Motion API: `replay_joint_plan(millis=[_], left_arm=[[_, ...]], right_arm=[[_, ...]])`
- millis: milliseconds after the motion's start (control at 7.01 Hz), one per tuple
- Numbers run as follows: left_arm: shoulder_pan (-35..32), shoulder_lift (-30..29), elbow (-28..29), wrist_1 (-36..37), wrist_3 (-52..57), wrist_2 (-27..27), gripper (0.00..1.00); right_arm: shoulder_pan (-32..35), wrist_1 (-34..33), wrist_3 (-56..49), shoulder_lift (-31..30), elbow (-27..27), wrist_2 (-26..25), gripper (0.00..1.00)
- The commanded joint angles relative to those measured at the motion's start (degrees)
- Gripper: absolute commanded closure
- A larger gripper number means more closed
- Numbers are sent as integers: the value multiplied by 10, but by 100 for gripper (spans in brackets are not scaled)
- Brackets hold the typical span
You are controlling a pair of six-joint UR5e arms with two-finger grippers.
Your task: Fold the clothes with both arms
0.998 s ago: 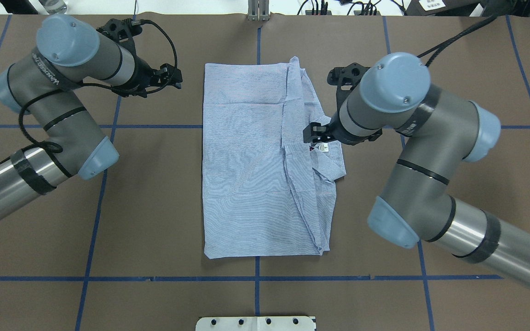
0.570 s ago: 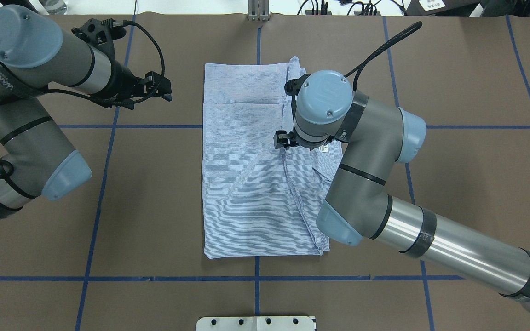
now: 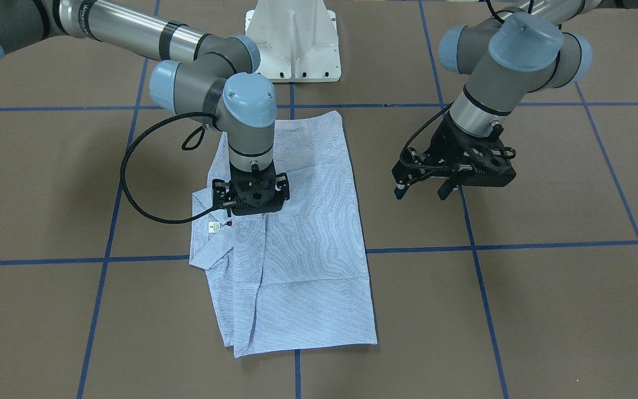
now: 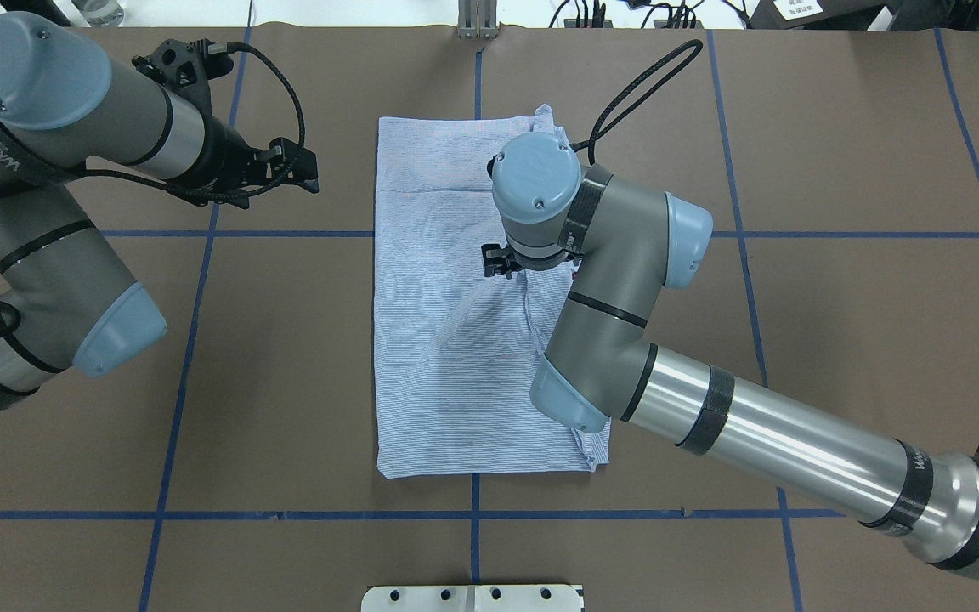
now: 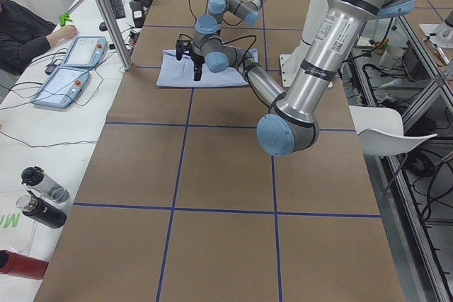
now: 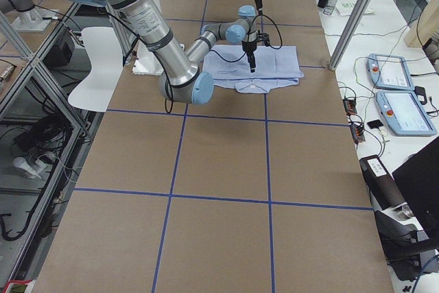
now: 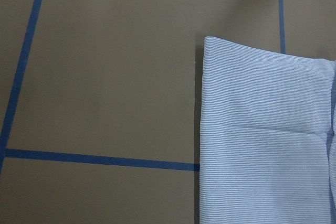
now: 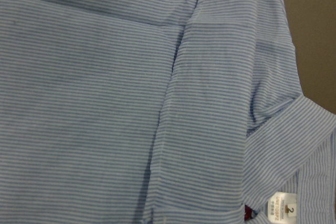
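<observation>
The blue-and-white pinstriped shirt (image 4: 438, 340) lies folded into a long rectangle at the middle of the table, also seen in the front view (image 3: 308, 249). Its collar, white neck label (image 3: 214, 227) and a red button (image 3: 229, 224) stick out on my right side. My right gripper (image 4: 498, 262) points straight down over the shirt beside the collar (image 3: 251, 202). It is open. The right wrist view shows mostly cloth (image 8: 105, 103) and the label (image 8: 283, 211). My left gripper (image 3: 420, 191) hovers open and empty beside the shirt's far left corner (image 4: 309, 170).
The table is covered in brown paper with blue tape lines (image 4: 285, 234). The white pedestal base (image 3: 294, 41) stands at the robot's edge. Operator tablets (image 5: 71, 68) lie on a side bench beyond the far edge. Bottles (image 5: 42, 196) stand on the same bench.
My right arm has swung left from the shirt's right edge to over the shirt beside the collar. My left arm pulled back a little to the left, then stayed still.
</observation>
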Motion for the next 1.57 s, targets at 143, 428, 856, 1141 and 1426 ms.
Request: replay_joint_plan(millis=[143, 428, 856, 1141, 1426], left_arm=[[2, 0, 5, -5, -2, 0, 0], [4, 0, 7, -7, -1, 0, 0], [14, -1, 8, -8, -3, 1, 0], [15, -2, 8, -8, -3, 0, 0], [15, -3, 7, -8, -3, 1, 0]], right_arm=[[-7, 0, -6, 1, -18, -4, 0], [-13, -1, -7, 1, -30, -13, 0], [-11, -31, -32, 1, -31, -14, 0], [-1, -64, -53, 1, -21, -18, 0], [12, -124, -79, -9, 16, -19, 0]])
